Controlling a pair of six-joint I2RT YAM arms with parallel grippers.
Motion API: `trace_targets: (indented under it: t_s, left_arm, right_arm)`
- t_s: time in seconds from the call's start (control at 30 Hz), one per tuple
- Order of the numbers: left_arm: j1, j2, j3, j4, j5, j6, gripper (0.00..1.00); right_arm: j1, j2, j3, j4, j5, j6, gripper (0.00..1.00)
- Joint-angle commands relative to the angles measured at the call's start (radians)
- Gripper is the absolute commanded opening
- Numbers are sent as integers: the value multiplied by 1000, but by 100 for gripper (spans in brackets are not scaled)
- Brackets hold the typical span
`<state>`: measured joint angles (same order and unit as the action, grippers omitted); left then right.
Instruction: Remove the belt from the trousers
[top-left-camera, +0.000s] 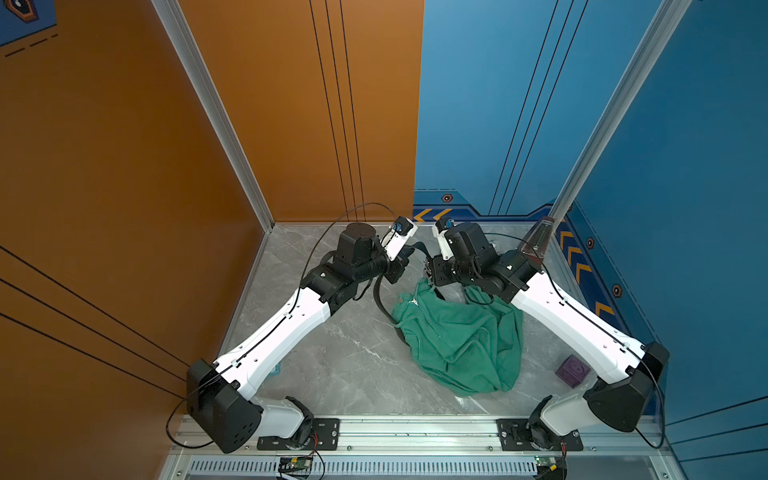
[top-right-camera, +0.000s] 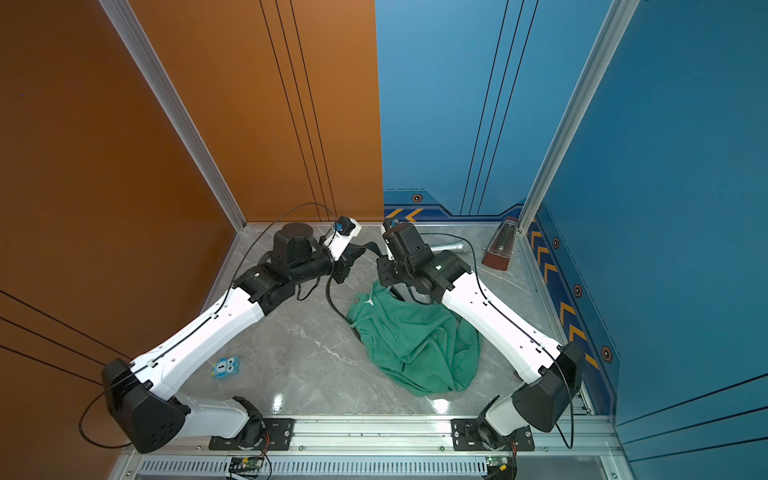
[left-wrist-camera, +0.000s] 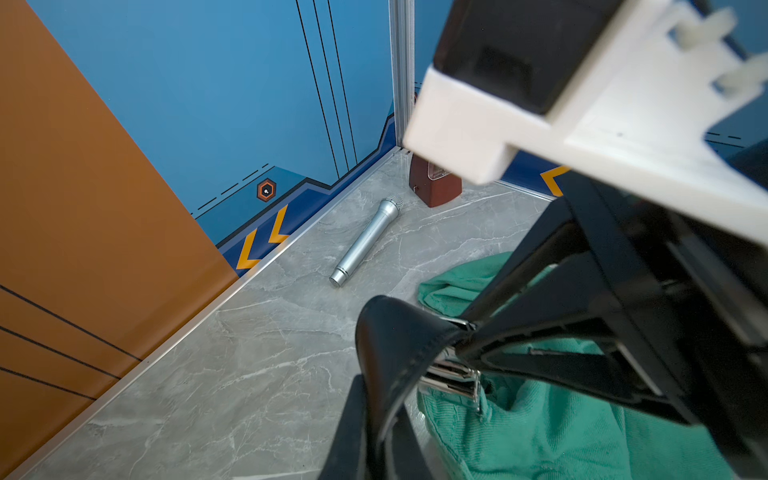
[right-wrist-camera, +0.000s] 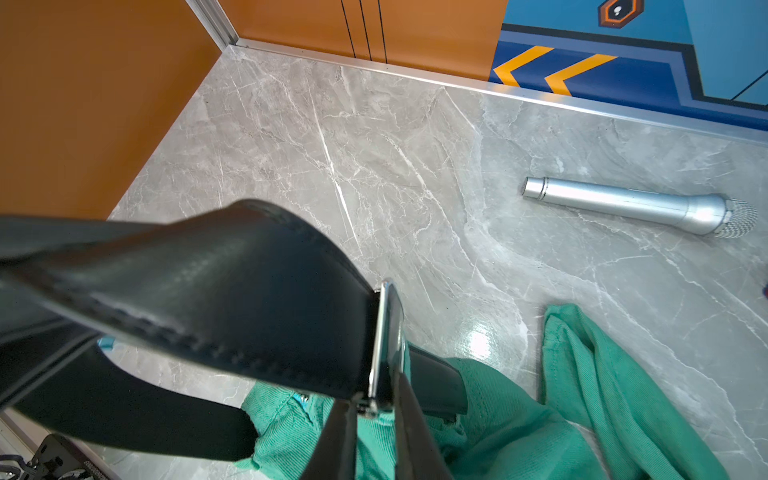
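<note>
Left gripper (top-left-camera: 402, 262) clamped on the belt (right-wrist-camera: 216, 291), right gripper (top-left-camera: 429, 274) pinching its buckle (right-wrist-camera: 384, 345) just over the trousers (top-left-camera: 457, 340) bunched on the table (top-left-camera: 332, 353), so we figure: hold the buckle steady and slide the strap out flat, no yanking.

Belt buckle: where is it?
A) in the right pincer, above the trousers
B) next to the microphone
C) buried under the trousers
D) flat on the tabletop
A: the right wrist view shows the buckle clamped in the right pincer, with the green trousers below it.
</note>
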<state>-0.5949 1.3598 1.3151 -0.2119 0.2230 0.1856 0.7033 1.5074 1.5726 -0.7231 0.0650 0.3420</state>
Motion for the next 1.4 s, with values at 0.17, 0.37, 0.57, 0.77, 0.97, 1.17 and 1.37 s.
trace_targets:
  t_s: [0.17,0.37,0.57,0.77,0.97,1.17,1.37]
  left_arm:
    - [13,-68,89,111,83,-65,0]
    - [36,-96,93,153,112,-114,0]
    - [58,-129,92,172,113,-126,0]
    - [82,-156,93,191,108,-129,0]
    - [99,-174,84,214,85,-128,0]
    - [105,-172,89,223,88,-132,0]
    - [107,-125,67,222,89,-121,0]
  right_arm:
    - [-98,14,-150,5,37,58,4]
    - [-129,29,-224,39,22,61,11]
    - [-152,51,-279,76,-8,66,15]
    - [-155,71,-302,91,-18,63,12]
    - [-156,89,-302,96,-50,54,24]
    - [-145,98,-297,112,-75,45,16]
    - [-89,31,-280,135,-28,7,26]
